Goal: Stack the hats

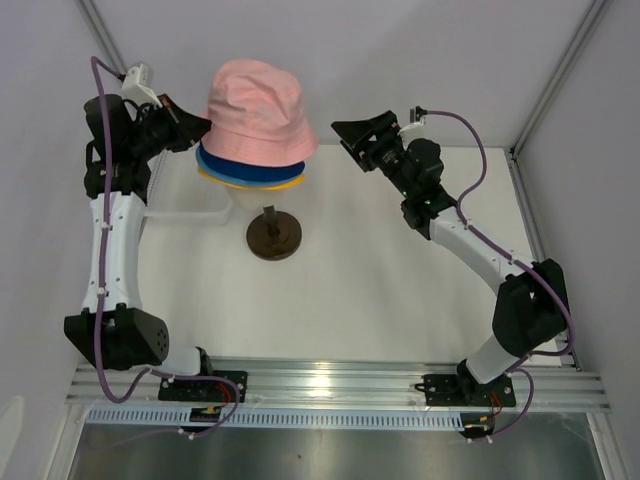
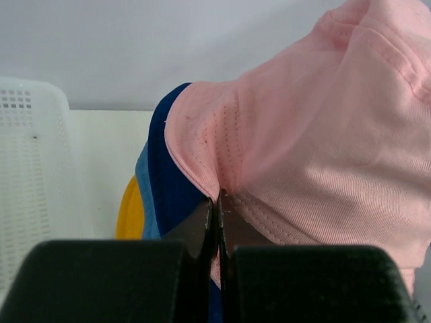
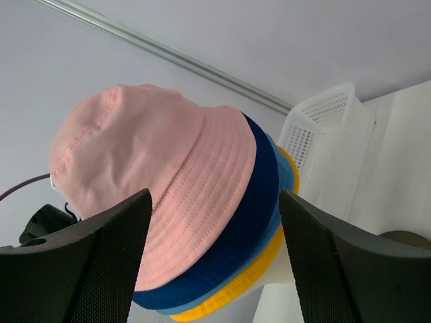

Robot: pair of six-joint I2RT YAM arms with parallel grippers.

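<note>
Overhead, the pink hat [image 1: 258, 108] caps the stack above a brown base [image 1: 274, 238], with the left gripper [image 1: 200, 128] at its left brim and the right gripper [image 1: 345, 138] apart on the right. Closer in, from the left wrist, the jaws are pressed together on the pink brim, with the navy hat [image 2: 172, 182], blue hat [image 2: 143, 192] and yellow hat [image 2: 130, 217] layered beneath and a white basket [image 2: 34, 182] at left. From the right wrist, its fingers [image 3: 101, 262] stand spread wide, holding nothing, the stack beyond them.
</note>
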